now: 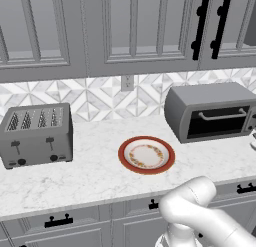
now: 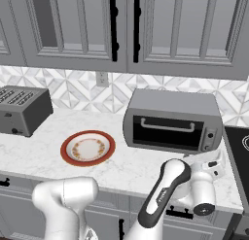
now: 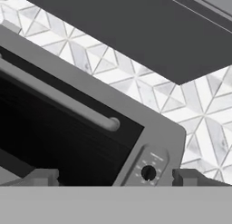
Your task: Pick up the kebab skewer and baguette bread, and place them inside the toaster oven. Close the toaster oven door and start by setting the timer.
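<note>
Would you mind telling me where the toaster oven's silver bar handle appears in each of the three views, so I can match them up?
Left base view: the silver bar handle sits far right, mid-height, across the toaster oven door.
Right base view: right of centre, mid-height.
Hand view: a diagonal bar from the left edge to centre.
Shared landmark: the diamond-patterned backsplash behind the oven.

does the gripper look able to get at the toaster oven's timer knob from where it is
Probably yes: the open gripper sits right in front of the timer knob on the toaster oven, with nothing between them.
</note>
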Controlling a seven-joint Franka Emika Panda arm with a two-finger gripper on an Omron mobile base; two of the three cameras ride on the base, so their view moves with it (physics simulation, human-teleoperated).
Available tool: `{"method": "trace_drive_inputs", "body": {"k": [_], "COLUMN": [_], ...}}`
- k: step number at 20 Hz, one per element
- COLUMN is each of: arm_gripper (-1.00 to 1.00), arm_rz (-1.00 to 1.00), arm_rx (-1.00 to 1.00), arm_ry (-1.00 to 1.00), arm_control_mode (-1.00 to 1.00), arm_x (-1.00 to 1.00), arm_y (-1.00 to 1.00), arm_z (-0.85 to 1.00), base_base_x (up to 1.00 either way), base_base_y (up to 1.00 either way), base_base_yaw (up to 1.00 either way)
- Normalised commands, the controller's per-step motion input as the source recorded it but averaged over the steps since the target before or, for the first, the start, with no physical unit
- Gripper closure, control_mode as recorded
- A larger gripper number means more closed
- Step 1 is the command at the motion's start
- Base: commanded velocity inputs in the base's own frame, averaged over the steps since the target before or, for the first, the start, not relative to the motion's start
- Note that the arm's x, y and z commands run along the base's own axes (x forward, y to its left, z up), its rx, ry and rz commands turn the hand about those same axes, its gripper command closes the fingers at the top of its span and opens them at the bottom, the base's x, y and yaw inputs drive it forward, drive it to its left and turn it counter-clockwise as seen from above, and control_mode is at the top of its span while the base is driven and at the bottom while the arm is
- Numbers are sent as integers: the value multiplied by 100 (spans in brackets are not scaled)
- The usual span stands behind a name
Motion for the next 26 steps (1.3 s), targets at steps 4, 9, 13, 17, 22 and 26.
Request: {"method": "trace_drive_inputs", "body": {"k": [4, 9, 13, 17, 22, 26], "arm_gripper": [-100, -100, -100, -100, -100, -100], "arm_rz": [5, 2, 1, 1, 2, 3], "arm_rx": [0, 0, 0, 0, 0, 0], "arm_ry": [-4, -3, 0, 0, 0, 0], "arm_control_mode": [-100, -100, -100, -100, -100, -100], "arm_x": [0, 11, 19, 9, 23, 28], "arm_y": [-19, -7, -2, -11, -9, -19], "arm_z": [-1, -2, -15, -20, -16, -4], "base_base_x": [0, 0, 0, 0, 0, 0], "base_base_y": [0, 0, 0, 0, 0, 0], "base_base_yaw": [0, 0, 0, 0, 0, 0]}}
